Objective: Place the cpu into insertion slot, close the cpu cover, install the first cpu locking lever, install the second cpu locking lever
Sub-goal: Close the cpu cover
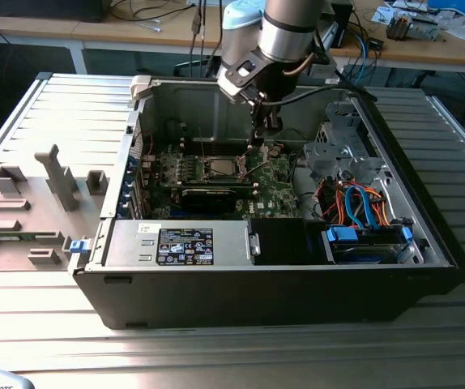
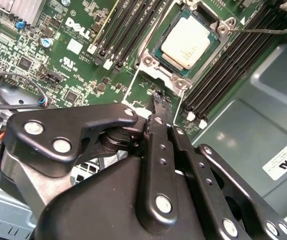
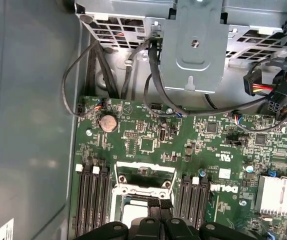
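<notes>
Jaws pressed together, narrow, nothing seen between them. Gripper (image 2: 158, 102) tips hang just off one corner of the insertion slot (image 2: 147, 61), close above the green motherboard (image 2: 73, 50); can't tell if they touch the board. In the exterior view the gripper (image 1: 258, 147) sits just to the exterior view's right of the slot, with the arm coming down into the open computer case (image 1: 216, 284).

The cpu (image 2: 188, 46) is seated in the insertion slot, flat, silver top facing up. It is square, so no real long axis. Its edges run parallel to the black memory slots (image 2: 223, 70) that flank the insertion slot on both sides.

The cpu cover (image 2: 222, 27) stands open on its hinge at the insertion slot as a silvery frame, with the cpu top uncovered.

A thin metal lever (image 2: 256, 31) runs out from the far corner of the insertion slot, across the memory slots, long axis pointing away from the slot. Can't tell if it is latched.

In the first wrist view the gripper (image 3: 159, 225) covers the near edge of the slot, with part of the cpu (image 3: 133, 215) showing beside it. A coin battery (image 3: 108, 122) sits on the motherboard (image 3: 148, 145) well beyond the slot, near the case wall.
</notes>
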Action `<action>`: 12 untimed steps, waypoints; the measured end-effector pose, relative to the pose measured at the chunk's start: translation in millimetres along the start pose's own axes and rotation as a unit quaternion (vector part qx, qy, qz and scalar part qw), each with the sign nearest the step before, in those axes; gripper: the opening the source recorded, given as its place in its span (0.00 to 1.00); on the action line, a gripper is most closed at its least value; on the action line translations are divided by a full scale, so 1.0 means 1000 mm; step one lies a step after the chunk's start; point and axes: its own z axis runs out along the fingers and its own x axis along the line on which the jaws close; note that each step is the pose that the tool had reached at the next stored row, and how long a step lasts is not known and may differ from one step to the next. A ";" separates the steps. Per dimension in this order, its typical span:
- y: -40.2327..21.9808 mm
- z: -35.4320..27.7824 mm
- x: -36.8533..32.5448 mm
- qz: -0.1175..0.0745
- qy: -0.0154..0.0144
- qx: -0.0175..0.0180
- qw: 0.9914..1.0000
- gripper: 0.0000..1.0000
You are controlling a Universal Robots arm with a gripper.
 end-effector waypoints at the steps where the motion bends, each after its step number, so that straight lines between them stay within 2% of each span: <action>1: 0.0008 0.0012 0.0000 0.003 0.000 0.000 1.000 0.11; 4: 0.0057 0.0047 0.0002 0.010 0.001 0.001 1.000 0.11; 6: 0.0130 0.0067 0.0010 0.013 0.001 0.002 1.000 0.11; 8: 0.0241 0.0092 0.0026 0.016 0.002 0.004 1.000 0.11; 12: 0.0371 0.0135 0.0050 0.022 0.003 0.007 1.000 0.11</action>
